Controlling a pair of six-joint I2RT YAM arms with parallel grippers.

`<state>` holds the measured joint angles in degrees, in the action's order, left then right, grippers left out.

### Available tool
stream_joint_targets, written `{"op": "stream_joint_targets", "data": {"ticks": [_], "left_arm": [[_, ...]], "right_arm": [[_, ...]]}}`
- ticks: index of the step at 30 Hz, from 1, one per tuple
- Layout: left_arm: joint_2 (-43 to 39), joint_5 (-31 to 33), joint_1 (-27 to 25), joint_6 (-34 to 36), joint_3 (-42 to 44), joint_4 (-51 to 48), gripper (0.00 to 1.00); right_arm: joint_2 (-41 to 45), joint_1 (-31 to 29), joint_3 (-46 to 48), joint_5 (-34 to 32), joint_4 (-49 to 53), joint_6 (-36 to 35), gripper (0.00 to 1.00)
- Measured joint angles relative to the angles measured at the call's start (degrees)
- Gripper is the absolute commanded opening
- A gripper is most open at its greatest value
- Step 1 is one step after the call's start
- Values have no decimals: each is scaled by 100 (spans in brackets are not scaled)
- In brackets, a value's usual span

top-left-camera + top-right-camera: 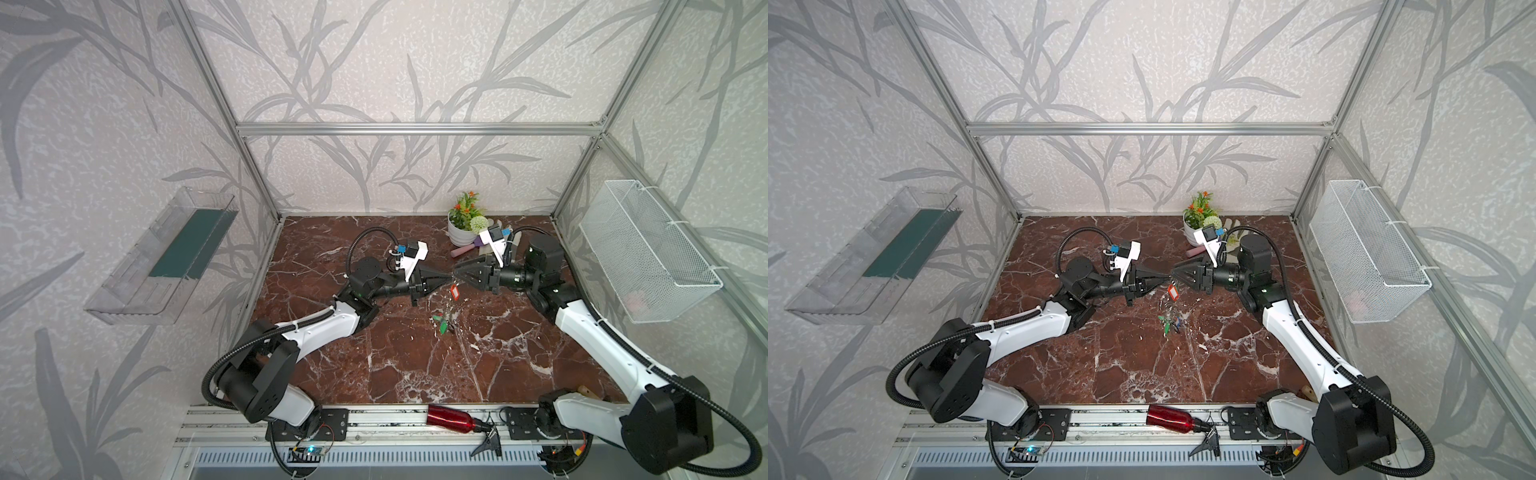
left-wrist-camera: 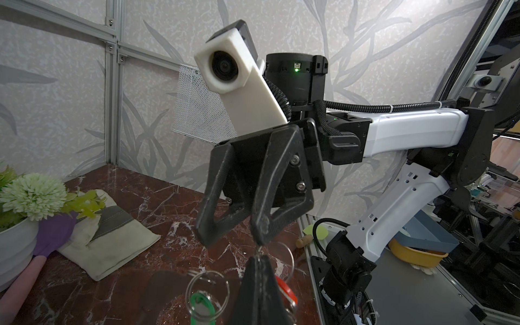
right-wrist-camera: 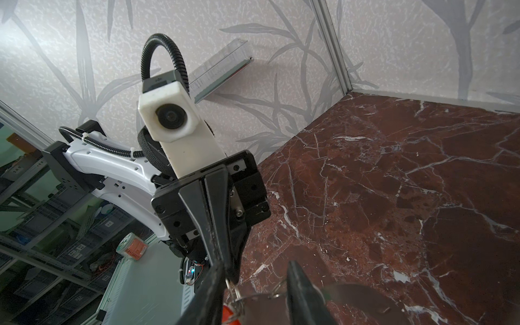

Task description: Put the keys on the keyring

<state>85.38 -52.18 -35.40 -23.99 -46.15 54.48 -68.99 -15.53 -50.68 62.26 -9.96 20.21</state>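
Marble tabletop [image 1: 374, 357] inside a wallpapered cage, with both arms meeting nose to nose above the middle of it. Left gripper [image 1: 444, 276] is pinched tight together on what looks like one of the little split rings at the edge of the keyring [image 3: 357, 298]. That leaves the whole bunch dangling off its tip, clear of the table, and I'd guess that's to hold the ring out where the other arm can get at it. Right gripper [image 1: 457, 275] has its jaws partly apart, with one finger right up against the left's tip and nothing clamped in it as far as I can see. The red key tag [image 1: 456, 291] hangs just under where the two tips meet; I can't tell if it's properly threaded on or only caught there. Green tags [image 1: 443, 326] hang lower on the same bunch. Further out there's a potted plant [image 1: 459, 235] by the back wall, a red bottle [image 1: 451, 417] on the front rail and a mesh basket [image 1: 648, 249] on the right wall, all well apart from the action.
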Motion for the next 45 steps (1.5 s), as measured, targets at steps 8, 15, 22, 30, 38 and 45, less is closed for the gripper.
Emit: {"op": "stream_joint_targets", "data": {"ticks": [8,15,22,30,38,45], "left_arm": [[0,7,4,0,0,-2,0],[0,20,4,2,0,-13,0],[2,22,4,2,-31,-28,0],[11,70,4,7,-63,-48,0],[24,131,4,48,-66,-63,0],[24,162,24,83,-90,-254,0]], "right_arm": [[70,0,208,90,-179,140,32],[79,-7,328,136,-267,229,28],[79,-46,341,151,-282,232,25],[79,-105,367,175,-271,199,21],[79,-109,369,186,-258,168,4],[79,-114,393,162,-256,120,0]]}}
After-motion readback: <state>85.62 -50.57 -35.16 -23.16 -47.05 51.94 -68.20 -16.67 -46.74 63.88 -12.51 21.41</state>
